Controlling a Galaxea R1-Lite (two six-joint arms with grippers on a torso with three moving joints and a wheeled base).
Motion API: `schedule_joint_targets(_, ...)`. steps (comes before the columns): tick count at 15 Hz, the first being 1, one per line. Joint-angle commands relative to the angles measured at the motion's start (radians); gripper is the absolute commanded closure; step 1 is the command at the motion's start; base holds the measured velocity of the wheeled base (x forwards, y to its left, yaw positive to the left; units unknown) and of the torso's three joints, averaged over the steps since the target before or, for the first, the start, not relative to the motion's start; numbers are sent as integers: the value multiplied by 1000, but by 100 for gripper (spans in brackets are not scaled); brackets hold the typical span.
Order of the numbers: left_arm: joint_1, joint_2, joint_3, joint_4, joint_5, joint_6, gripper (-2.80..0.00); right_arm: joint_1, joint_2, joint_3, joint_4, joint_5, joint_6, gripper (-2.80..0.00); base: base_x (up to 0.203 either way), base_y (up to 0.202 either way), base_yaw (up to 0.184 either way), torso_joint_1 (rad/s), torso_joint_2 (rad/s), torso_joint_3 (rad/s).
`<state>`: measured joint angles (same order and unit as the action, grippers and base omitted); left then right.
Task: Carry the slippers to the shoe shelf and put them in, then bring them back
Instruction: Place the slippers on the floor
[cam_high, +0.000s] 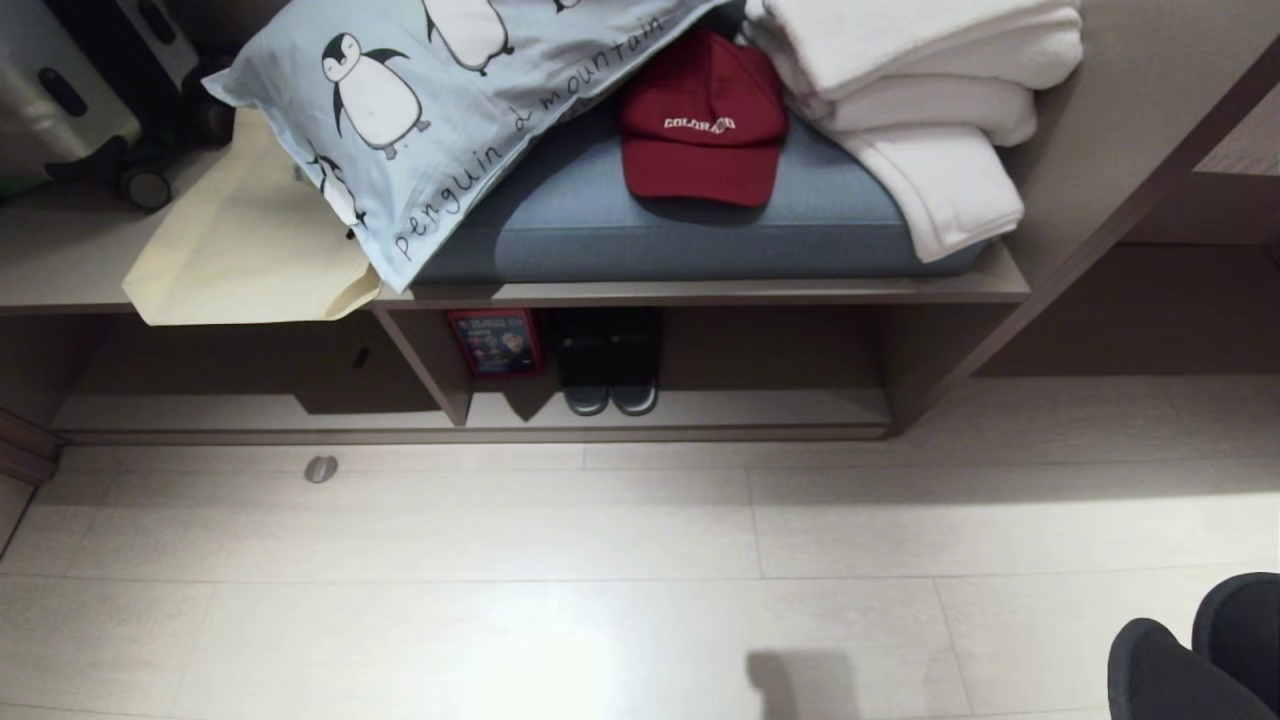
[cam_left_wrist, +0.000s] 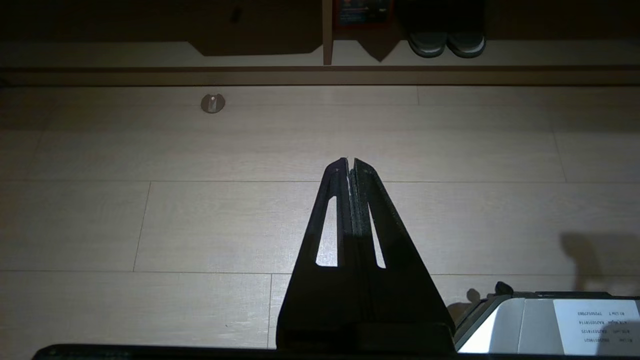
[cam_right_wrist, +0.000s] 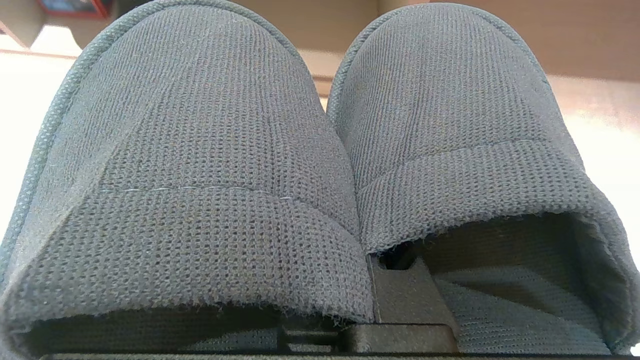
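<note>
right gripper (cam_right_wrist: 400, 300) fingers clamped on the slippers (cam_right_wrist: 320, 150); we keep them level into the shoe shelf (cam_high: 760, 408) (beside darker pair (cam_high: 610, 385)). left gripper (cam_left_wrist: 351, 165) fingers closed, empty.

Lighting: bright overhead light in the head view, dim in the left wrist view.
Glare whitens the floor (cam_high: 560, 640); the shoe shelf (cam_high: 680, 410) recess lies in shadow; the right wrist view is overexposed beside the sharply textured slippers (cam_right_wrist: 320, 165).

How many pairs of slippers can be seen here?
2. The grey-blue slippers are pinched together by the right gripper, above the floor. The darker pair stands inside the shoe shelf, beside a red box. Others may be hidden.
</note>
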<state>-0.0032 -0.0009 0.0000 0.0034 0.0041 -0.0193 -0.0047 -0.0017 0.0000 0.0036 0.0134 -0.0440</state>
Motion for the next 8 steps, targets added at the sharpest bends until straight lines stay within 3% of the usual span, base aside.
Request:
schedule_joint_targets(1,0,1,2,0,1,-1,0,0,-1,0,-1,0,0,0,0,0,0,2,-6,203)
schedule_joint_targets(8,0,1,2,0,1,-1,0,0,-1,0,-1,0,0,0,0,0,0,2,1,203)
